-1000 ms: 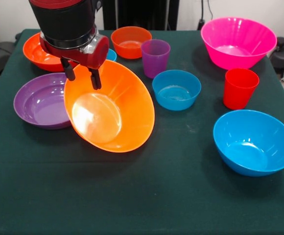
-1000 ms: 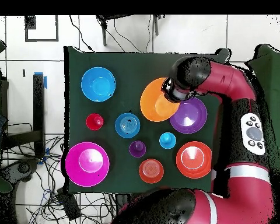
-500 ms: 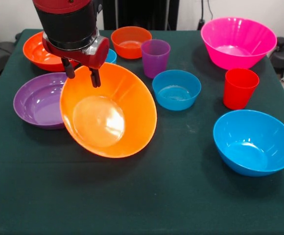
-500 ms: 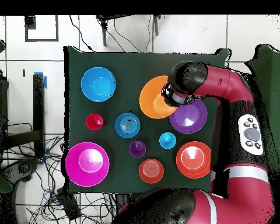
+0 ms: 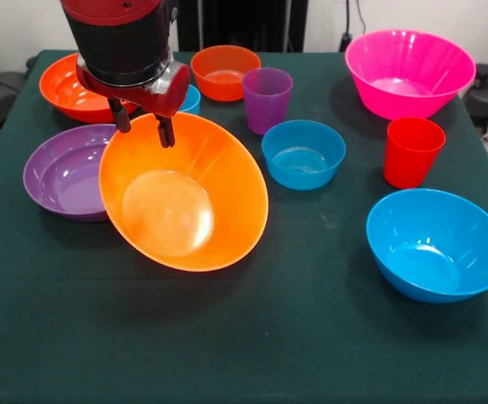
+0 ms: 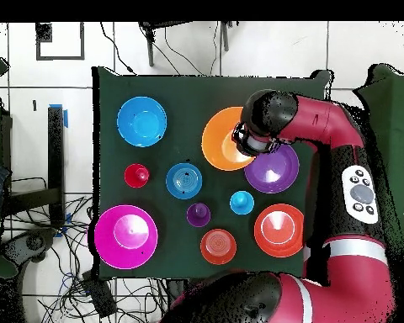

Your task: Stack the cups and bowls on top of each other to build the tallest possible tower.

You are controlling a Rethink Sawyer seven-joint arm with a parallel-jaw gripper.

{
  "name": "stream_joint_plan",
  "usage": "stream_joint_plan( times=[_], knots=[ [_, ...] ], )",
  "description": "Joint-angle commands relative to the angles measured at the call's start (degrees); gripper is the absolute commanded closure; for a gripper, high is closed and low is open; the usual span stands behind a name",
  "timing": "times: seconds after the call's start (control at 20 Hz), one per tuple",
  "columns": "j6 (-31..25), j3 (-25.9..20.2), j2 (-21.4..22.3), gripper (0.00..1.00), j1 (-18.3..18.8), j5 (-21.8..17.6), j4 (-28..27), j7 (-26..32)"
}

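My gripper (image 5: 143,128) is open at the far rim of the large orange bowl (image 5: 181,198), one finger inside and one outside. The bowl is tilted, its opening towards the front camera, and its lower edge overlaps the purple shallow bowl (image 5: 63,172). From overhead the gripper (image 6: 243,139) sits at the orange bowl's (image 6: 222,139) right rim. The purple cup (image 5: 267,99), red cup (image 5: 411,151) and small blue bowl (image 5: 303,153) stand separately to the right. The light blue cup (image 5: 192,97) peeks out behind the gripper. No tower shows; nothing is nested.
The red-orange shallow bowl (image 5: 71,84) and small orange bowl (image 5: 225,71) stand at the back. The pink bowl (image 5: 409,71) is at the back right, and the large blue bowl (image 5: 437,242) at the front right. Dark green cloth (image 5: 252,337) covers the table.
The gripper has moved slightly sideways. The orange bowl has shifted a little left in the front view and tipped more towards the camera. Everything else has stayed in place.
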State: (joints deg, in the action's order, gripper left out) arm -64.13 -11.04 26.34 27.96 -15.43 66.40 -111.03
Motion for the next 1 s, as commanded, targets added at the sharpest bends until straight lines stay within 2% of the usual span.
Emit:
stream_joint_plan(
  times=[0.05, 0.6, 1.0],
  knots=[
    [-5.27, -1.11, 0.27, 0.00, -1.89, -4.78, 3.56, 9.62],
    [-9.29, -0.96, 1.33, 0.00, -2.18, -5.64, 1.24, 10.39],
    [-14.21, -1.39, 4.25, 0.00, -1.51, -5.63, -0.66, 11.96]
  ],
)
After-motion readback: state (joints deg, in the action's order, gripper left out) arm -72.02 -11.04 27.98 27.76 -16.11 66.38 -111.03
